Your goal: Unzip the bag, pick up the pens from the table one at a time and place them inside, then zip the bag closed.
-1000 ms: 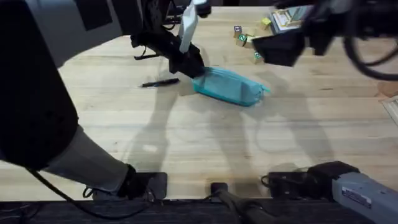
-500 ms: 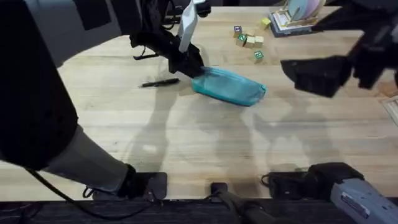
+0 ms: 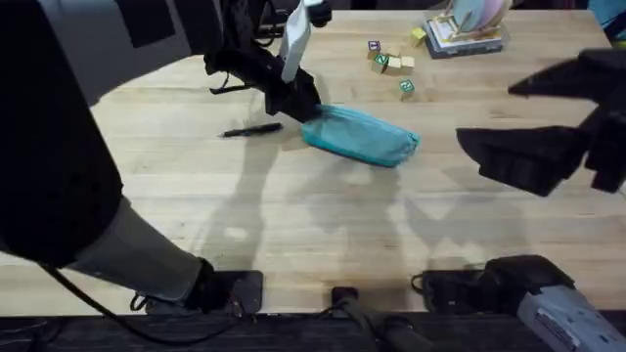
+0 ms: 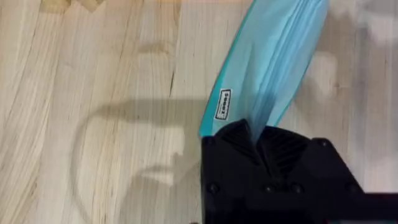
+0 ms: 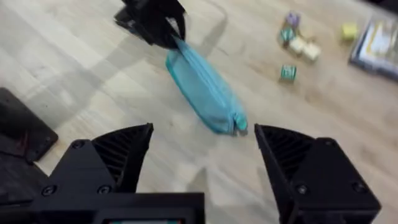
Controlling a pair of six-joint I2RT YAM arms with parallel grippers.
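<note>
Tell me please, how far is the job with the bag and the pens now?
Close to the end, or at the very start: I cannot tell if the zipper is open. The left gripper pinches one end of the teal bag, which lies on the table. The right gripper is open and apart from it. One pen lies beside the bag, so it is not yet inside.

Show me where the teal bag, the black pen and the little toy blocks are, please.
the bag (image 3: 362, 135): overhead view, middle of its teal fabric.
the pen (image 3: 251, 129): overhead view, mid-barrel, lying beside the bag.
toy blocks (image 3: 389, 63): overhead view, on the cluster beyond the bag.
</note>
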